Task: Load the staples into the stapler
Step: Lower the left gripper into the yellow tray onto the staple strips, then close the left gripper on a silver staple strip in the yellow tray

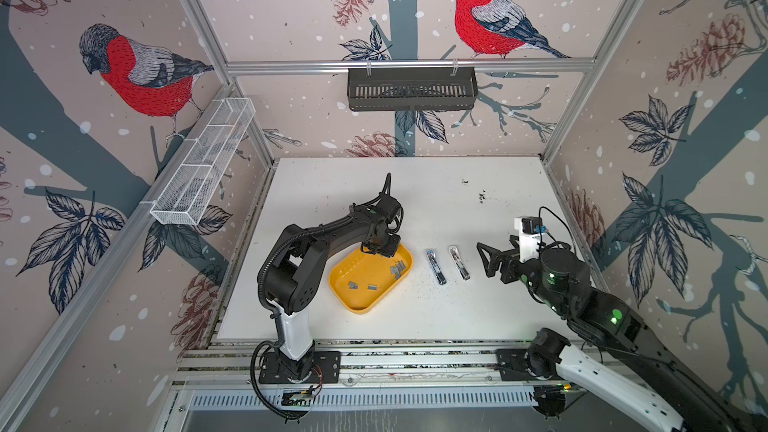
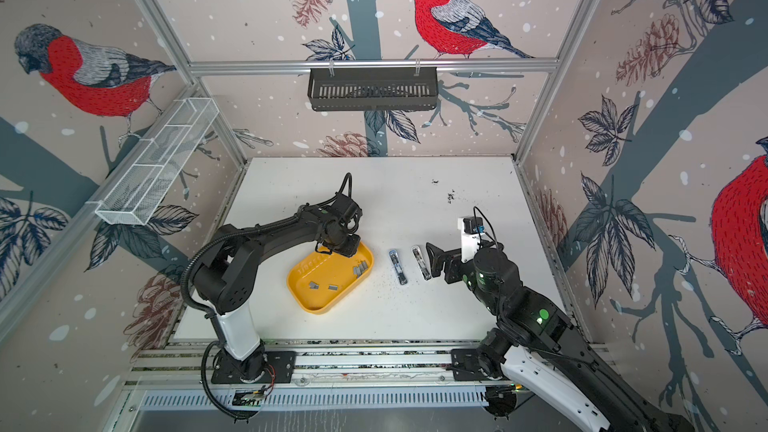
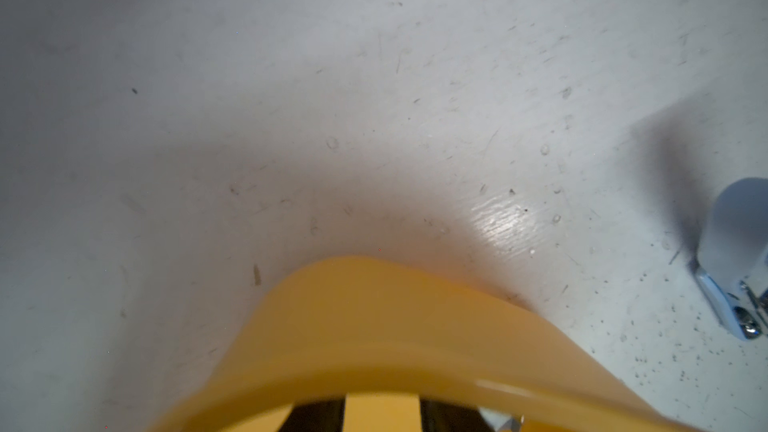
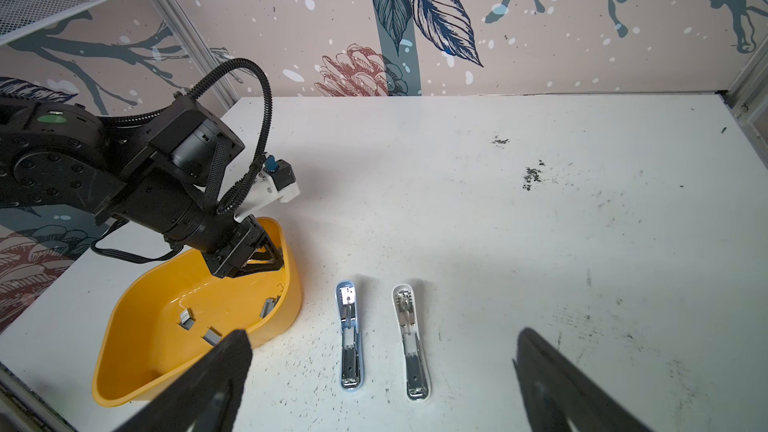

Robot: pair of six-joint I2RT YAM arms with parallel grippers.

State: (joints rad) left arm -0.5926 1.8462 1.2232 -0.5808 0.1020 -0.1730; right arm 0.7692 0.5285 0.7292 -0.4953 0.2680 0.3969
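The left end effector (image 2: 341, 249) hung over a yellow tray (image 2: 320, 308) holding staples (image 2: 360, 268) at mid-frame; a blue stapler (image 2: 397, 266) and a white stapler (image 2: 421, 263) lay just right.

Counter (image 1: 415, 201): tray (image 1: 360, 309) is sitting left of centre, with staples (image 1: 397, 270) lying loose in it and the left tool (image 4: 276, 257) reaching into its far end. Just right of the tray, the first stapler (image 1: 436, 267) and second stapler (image 1: 459, 263) are lying side by side. The right tool (image 1: 484, 260) is hanging just right of both.
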